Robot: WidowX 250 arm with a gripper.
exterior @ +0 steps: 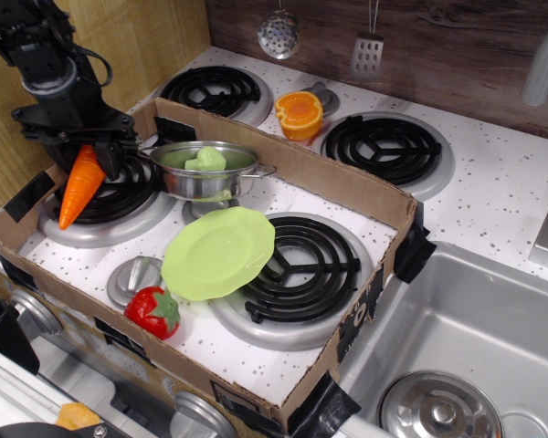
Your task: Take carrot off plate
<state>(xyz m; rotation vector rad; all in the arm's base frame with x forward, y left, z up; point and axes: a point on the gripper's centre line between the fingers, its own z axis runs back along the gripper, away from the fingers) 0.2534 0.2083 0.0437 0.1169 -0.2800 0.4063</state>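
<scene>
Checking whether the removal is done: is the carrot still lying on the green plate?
No, the carrot hangs from the gripper over the front-left burner, while the lime-green plate lies bare.

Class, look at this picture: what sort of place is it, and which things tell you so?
Probably a toy play kitchen: coil burners on a speckled stovetop, a steel sink alongside, and a plastic carrot.

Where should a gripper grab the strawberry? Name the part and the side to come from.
Take the strawberry across its red body, coming straight down from above. It lies low on the stovetop with the cardboard wall close in front and the plate just behind, so a sideways approach looks cramped.
</scene>
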